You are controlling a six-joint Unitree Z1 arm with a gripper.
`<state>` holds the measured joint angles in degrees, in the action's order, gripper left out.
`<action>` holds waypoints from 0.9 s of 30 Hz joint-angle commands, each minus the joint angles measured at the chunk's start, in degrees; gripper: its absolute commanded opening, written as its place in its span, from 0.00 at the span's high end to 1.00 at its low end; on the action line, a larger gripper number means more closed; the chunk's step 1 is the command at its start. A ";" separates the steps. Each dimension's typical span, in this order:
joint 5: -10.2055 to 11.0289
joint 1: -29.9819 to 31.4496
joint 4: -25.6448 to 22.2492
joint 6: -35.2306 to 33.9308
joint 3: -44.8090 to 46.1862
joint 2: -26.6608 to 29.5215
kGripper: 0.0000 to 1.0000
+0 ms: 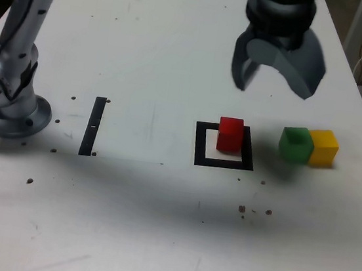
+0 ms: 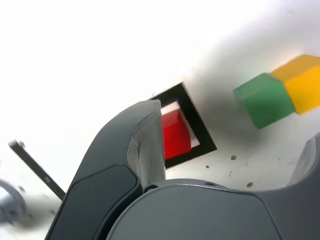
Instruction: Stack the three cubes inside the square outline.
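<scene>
I have the gripper (image 1: 273, 81) hanging above the table (image 1: 155, 238), jaws spread wide and holding nothing — it sits above the stretch between the square outline (image 1: 223, 162) and the two loose cubes, which I judge puts it in position to go for the next block. The red cube (image 1: 230, 134) already stands inside the outline, toward its far edge, so I take it as the base of the stack. The green cube (image 1: 295, 144) and the yellow cube (image 1: 324, 147) sit touching side by side nearer the table's right edge in the exterior view, green closer to the outline. A narrow black strip (image 1: 93, 126) lies well apart, near the arm's base (image 1: 9, 111). I can read no labels or writing anywhere.
</scene>
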<state>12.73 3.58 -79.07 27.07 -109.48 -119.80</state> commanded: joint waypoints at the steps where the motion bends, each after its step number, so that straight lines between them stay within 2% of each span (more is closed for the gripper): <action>1: 1.07 0.11 0.06 4.05 -1.18 -0.78 0.01; 7: 4.00 0.11 1.09 17.00 -4.03 -2.03 0.01; 14: 6.72 0.11 1.10 23.68 -7.92 -5.31 0.03; 20: 6.94 0.62 0.17 31.90 -12.43 -7.89 0.03; 27: 7.67 4.23 2.46 41.98 -15.74 -12.04 0.02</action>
<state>20.09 7.69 -77.07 68.83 -125.07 -130.88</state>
